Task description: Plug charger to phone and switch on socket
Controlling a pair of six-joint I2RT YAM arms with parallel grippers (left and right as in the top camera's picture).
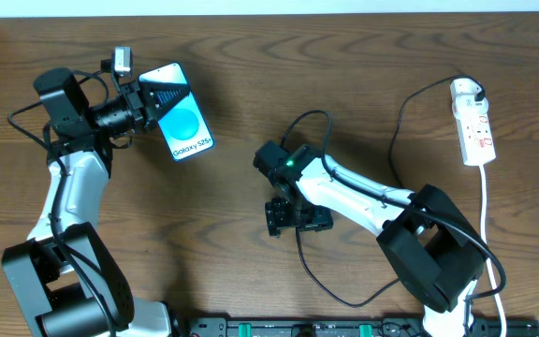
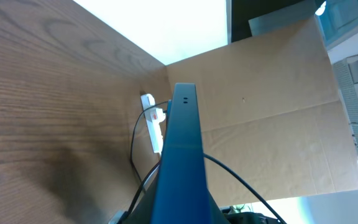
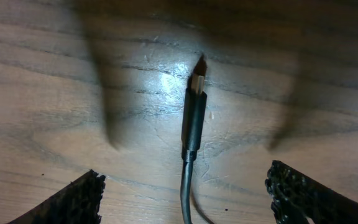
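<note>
The phone [image 1: 183, 124], blue screen up with black "Galaxy" text, is lifted at the back left with my left gripper [image 1: 150, 101] shut on its end. In the left wrist view the phone [image 2: 182, 149] shows as a blue edge-on slab. The socket [image 1: 473, 122], a white strip with red marks, lies at the far right; the socket [image 2: 153, 121] also shows beyond the phone. The charger [image 1: 399, 140] runs from a white plug in it across the table. Its small plug tip [image 3: 196, 84] lies on the wood between the spread fingers [image 3: 73, 199] of my right gripper [image 3: 185, 196], which stands open [image 1: 298, 220] and touches nothing.
A brown cardboard wall [image 2: 278, 93] stands at the table's right end. A black rail [image 1: 344, 328] runs along the front edge. The socket's white cord [image 1: 490, 225] trails toward the front right, past the right arm's base [image 1: 438, 253].
</note>
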